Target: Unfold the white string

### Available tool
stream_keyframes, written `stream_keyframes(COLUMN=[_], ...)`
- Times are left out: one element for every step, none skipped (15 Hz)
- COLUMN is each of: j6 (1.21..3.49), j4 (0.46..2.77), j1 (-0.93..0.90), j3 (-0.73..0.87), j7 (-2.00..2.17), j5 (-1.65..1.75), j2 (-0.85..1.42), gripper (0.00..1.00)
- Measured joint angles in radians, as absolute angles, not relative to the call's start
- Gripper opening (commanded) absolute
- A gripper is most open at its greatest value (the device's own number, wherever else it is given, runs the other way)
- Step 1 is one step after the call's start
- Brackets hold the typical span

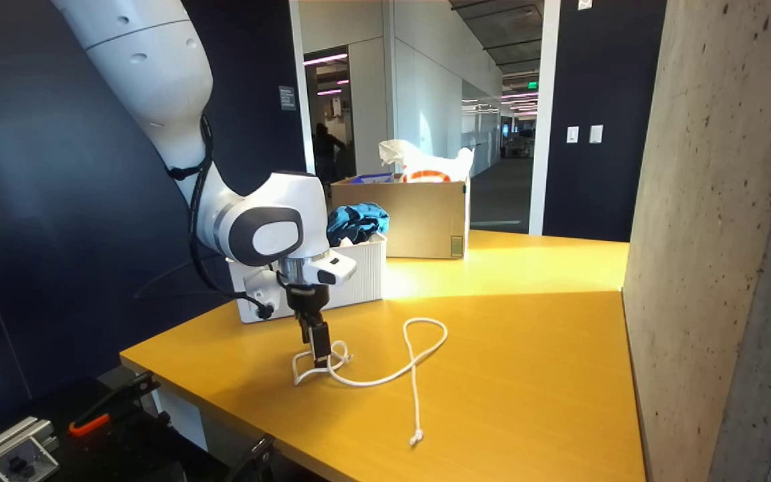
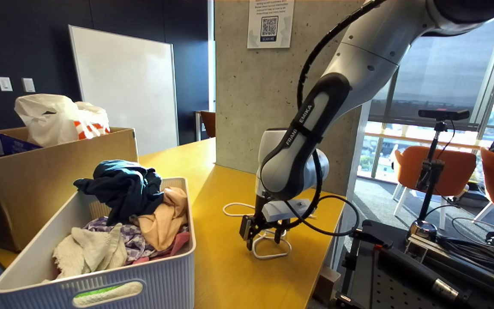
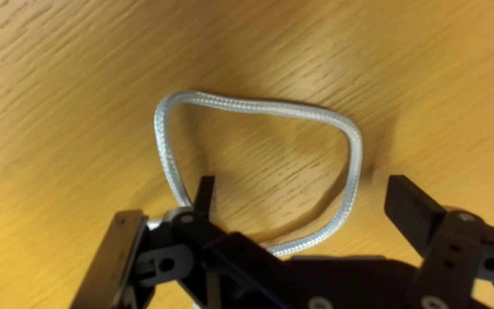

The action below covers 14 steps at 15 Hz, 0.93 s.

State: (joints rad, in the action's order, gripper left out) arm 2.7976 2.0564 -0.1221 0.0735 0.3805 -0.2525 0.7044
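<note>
Fingers (image 3: 414,210) spread apart, I have the white braided cord (image 3: 264,107) lying looped on the yellow tabletop (image 1: 526,368), partly between them; pulling blindly might cinch a knot, since the cord crosses itself.

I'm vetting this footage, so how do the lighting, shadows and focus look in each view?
In an exterior view, sunlight washes out part of the tabletop beside the white bin; in an exterior view, parts of the window look overexposed; in the wrist view, the white string is sharp enough to show its weave, with soft shadows nearby, while the end effector looks dark.
</note>
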Motion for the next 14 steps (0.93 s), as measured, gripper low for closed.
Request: stream_keyframes(j6=[2.822, 2.852, 2.884, 2.917, 2.957, 2.996, 3.030, 3.059, 3.078, 3.087, 3.089, 3.089, 3.089, 3.089], j4=[2.061, 2.068, 2.075, 2.083, 2.093, 2.106, 2.119, 2.132, 2.144, 2.155, 2.167, 2.181, 2.197, 2.215], j1=[-0.122, -0.122, -0.122, -0.122, -0.120, -0.115, -0.109, -0.103, -0.102, -0.102, -0.103, -0.103, -0.102, -0.097], j3=[0.073, 0.072, 0.070, 0.067, 0.060, 0.046, 0.031, 0.015, 0.006, 0.001, -0.001, -0.001, -0.001, -0.001], j7=[0.380, 0.380, 0.380, 0.380, 0.377, 0.372, 0.365, 0.361, 0.360, 0.360, 0.360, 0.360, 0.360, 0.360], j5=[-0.253, -0.253, -0.253, -0.254, -0.258, -0.260, -0.261, -0.262, -0.262, -0.262, -0.262, -0.262, -0.263, -0.264], j2=[0.704, 0.702, 0.699, 0.695, 0.688, 0.678, 0.666, 0.652, 0.640, 0.628, 0.617, 0.606, 0.596, 0.585], gripper=[1.00, 1.00, 1.00, 1.00, 1.00, 1.00, 1.00, 1.00, 1.00, 1.00, 1.00, 1.00, 1.00, 1.00])
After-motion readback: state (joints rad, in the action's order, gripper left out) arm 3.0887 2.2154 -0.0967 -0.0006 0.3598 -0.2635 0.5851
